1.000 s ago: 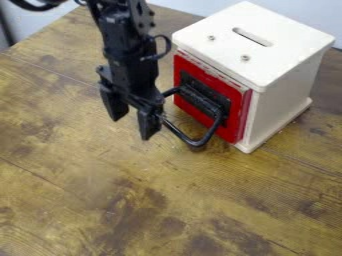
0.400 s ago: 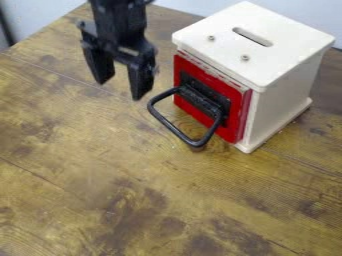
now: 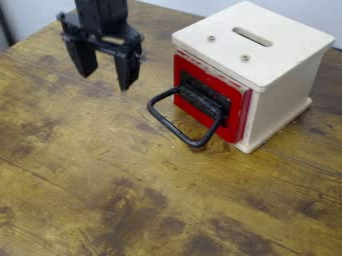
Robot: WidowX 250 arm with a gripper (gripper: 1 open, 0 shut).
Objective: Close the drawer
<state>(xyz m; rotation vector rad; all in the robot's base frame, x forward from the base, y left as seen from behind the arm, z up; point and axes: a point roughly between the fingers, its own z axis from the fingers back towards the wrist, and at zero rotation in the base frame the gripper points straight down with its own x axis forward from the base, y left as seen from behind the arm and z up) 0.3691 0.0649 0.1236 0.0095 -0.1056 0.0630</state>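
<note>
Red drawer (image 3: 214, 100) sits pushed into its cream wooden housing (image 3: 274, 70).
Its black wire loop handle (image 3: 177, 118) sticks out forward above the wooden bench (image 3: 94, 190); the tool (image 3: 104, 67) hangs apart to the left, fingers spread, holding nothing.

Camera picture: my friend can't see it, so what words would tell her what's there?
A red drawer sits pushed into a cream wooden box on a wooden table, its black loop handle sticking out in front. The robot's black claw hangs open to the left, touching nothing.
</note>
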